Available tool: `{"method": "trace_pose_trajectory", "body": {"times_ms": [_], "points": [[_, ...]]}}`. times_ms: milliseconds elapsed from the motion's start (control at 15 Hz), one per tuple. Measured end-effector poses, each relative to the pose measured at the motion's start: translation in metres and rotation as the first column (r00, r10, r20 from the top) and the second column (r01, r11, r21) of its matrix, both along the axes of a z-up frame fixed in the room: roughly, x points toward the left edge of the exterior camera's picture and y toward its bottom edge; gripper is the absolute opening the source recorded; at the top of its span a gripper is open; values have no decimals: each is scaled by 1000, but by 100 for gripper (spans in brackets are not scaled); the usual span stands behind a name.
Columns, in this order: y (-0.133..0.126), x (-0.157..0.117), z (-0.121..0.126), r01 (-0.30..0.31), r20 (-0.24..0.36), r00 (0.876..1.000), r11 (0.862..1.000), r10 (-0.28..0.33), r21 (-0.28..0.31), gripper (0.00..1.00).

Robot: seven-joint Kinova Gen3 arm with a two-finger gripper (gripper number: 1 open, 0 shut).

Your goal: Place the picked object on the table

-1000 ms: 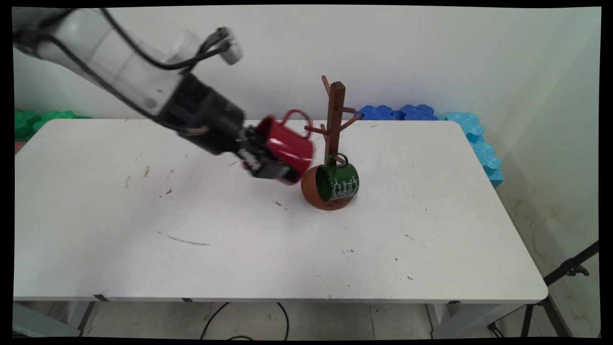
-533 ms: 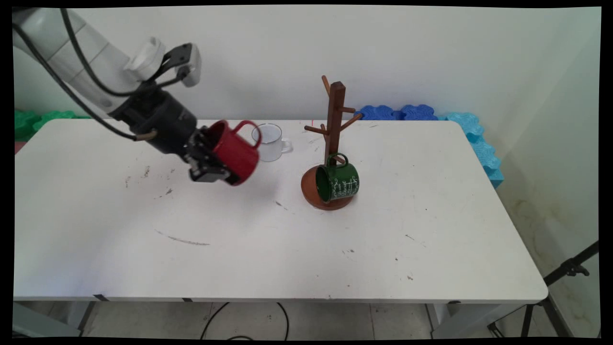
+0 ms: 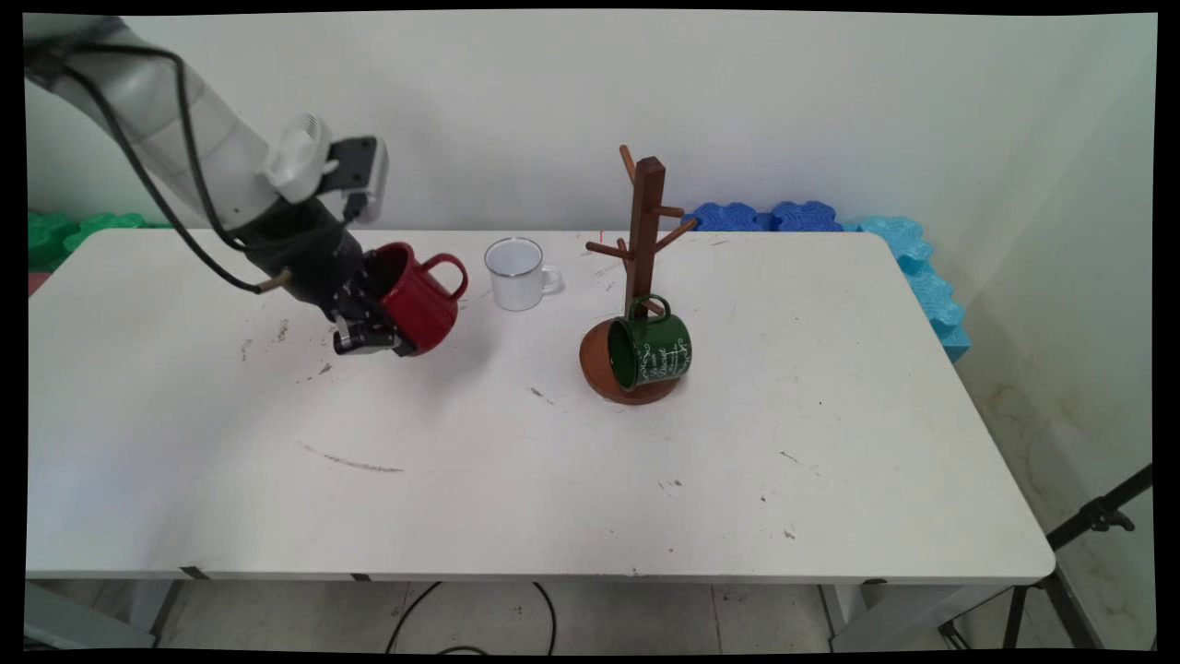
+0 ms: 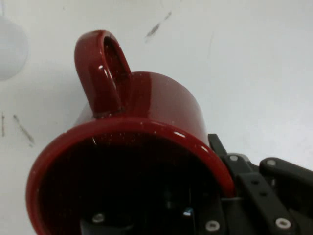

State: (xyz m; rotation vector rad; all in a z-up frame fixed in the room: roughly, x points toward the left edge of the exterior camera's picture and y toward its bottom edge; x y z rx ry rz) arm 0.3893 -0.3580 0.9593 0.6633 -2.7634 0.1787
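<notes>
My gripper point(image 3: 376, 325) is shut on the rim of a red mug point(image 3: 419, 297), one finger inside it and one outside. The mug hangs tilted above the table's left middle, handle up and to the right. In the hand view the red mug point(image 4: 132, 147) fills the frame with its dark mouth toward the camera, and the gripper point(image 4: 195, 215) clamps its lower rim. A white mug point(image 3: 516, 273) stands upright just right of the red one. Further right stands a brown wooden mug tree point(image 3: 645, 231), with a green mug point(image 3: 651, 352) hanging on a low peg over its round base.
The white table point(image 3: 553, 480) carries scuff marks. Blue foam pieces point(image 3: 830, 221) lie behind its far right corner, green ones point(image 3: 64, 231) at the far left. A black tripod leg point(image 3: 1088, 526) stands at the lower right.
The arm has swung left with the red mug, away from the mug tree, and lowered it a little. The white mug, hidden a second ago, now shows.
</notes>
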Motion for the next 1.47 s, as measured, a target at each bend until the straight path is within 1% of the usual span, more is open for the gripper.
{"method": "trace_pose_trajectory", "body": {"times_ms": [267,667,1133,1467], "points": [[-20,-2,-24,33,72,997,999,-33,-1,0],[-48,-10,-54,54,135,989,998,-55,9,0],[-72,-19,-81,59,175,983,998,-62,20,0],[-84,-24,-95,51,180,982,998,-56,32,0]]}}
